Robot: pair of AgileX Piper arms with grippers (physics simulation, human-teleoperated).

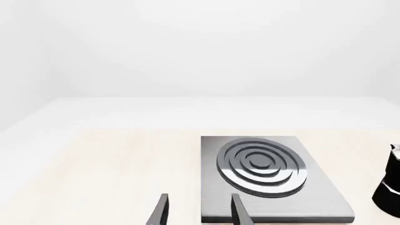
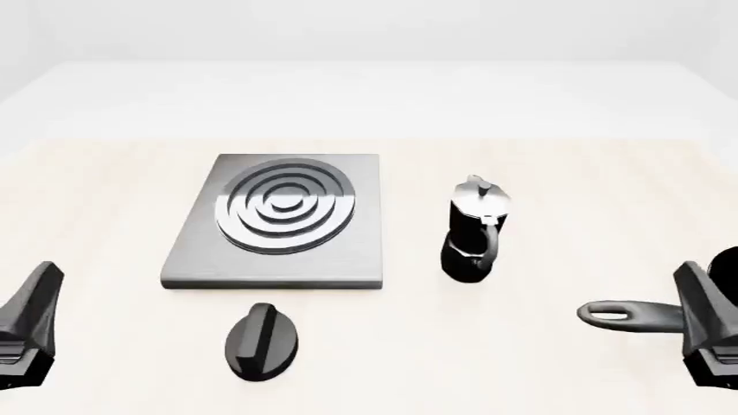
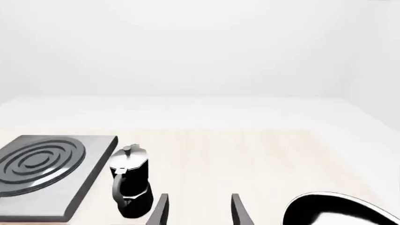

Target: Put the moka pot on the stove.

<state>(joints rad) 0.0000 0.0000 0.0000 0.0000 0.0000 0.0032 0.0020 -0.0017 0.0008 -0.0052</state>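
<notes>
The moka pot (image 2: 473, 229), with a black waisted body and a silver lid, stands upright on the table just right of the stove (image 2: 346, 259). The stove is a flat grey plate with a shiny ring burner, and nothing is on it. My left gripper (image 2: 29, 324) sits low at the near left, open and empty; its wrist view looks over the stove (image 1: 319, 197), with the moka pot (image 1: 390, 187) cut off at the edge. My right gripper (image 2: 703, 324) is at the near right, open and empty. Its wrist view shows the moka pot (image 3: 130, 180) ahead beside the stove (image 3: 93, 176).
A black oval knob (image 2: 262, 340) lies on the table in front of the stove. A black long-handled pan (image 2: 628, 315) lies at the near right, close beside my right gripper, and its bowl (image 3: 340, 211) shows in the right wrist view.
</notes>
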